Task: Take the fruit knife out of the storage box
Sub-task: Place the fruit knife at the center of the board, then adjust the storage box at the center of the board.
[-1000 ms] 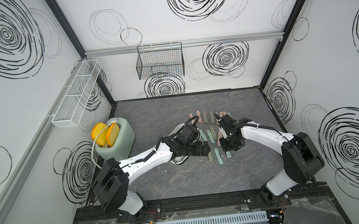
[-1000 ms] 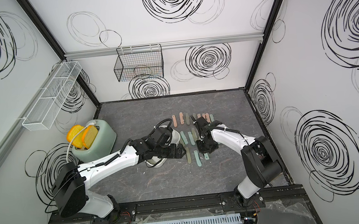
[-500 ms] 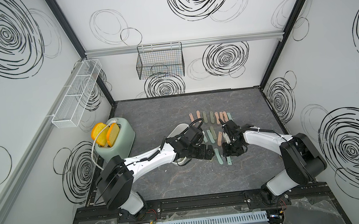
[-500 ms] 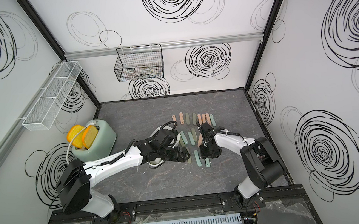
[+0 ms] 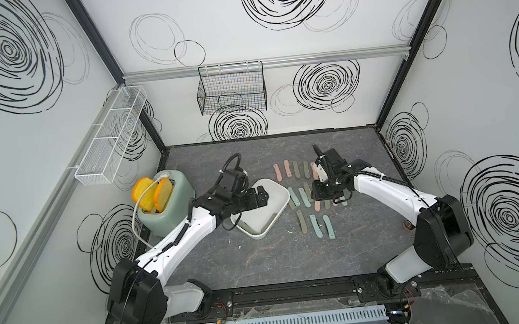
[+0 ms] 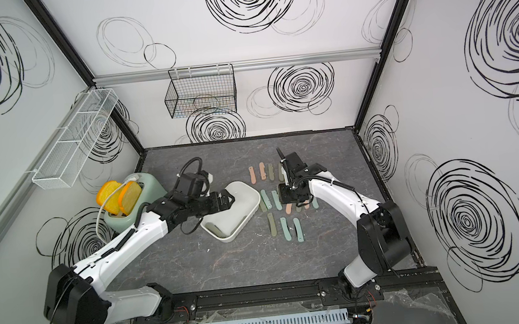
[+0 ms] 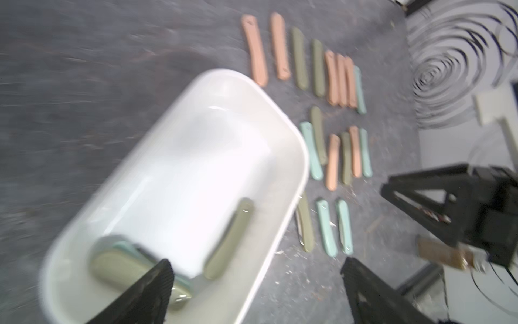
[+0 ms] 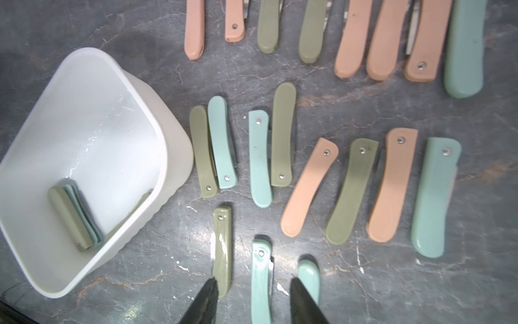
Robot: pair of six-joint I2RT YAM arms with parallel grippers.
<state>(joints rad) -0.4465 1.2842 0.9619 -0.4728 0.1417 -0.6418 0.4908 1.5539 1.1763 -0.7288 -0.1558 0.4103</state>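
The storage box (image 5: 279, 190) (image 6: 248, 193) is a shallow white tub lying slantwise on the grey table. Inside it, the left wrist view shows one olive folded fruit knife (image 7: 229, 238) along a wall and a small stack of olive and teal ones (image 7: 112, 259) at the end; the same stack (image 8: 71, 217) appears in the right wrist view. My left gripper (image 5: 263, 196) (image 7: 255, 283) hangs wide open over the box's end, holding nothing. My right gripper (image 5: 329, 195) (image 8: 253, 294) is open above the table, its fingers either side of a teal knife (image 8: 260, 280) without touching it.
Several pink, olive and teal folded knives (image 5: 306, 194) lie in three rows right of the box. A green toaster (image 5: 167, 207) with two bread slices stands at the left. A black wire basket (image 5: 232, 90) and a white one (image 5: 110, 138) hang on the walls.
My left gripper has swung back left from the knife rows to above the box, uncovering it. My right gripper has stayed over the knife rows with only a small shift.
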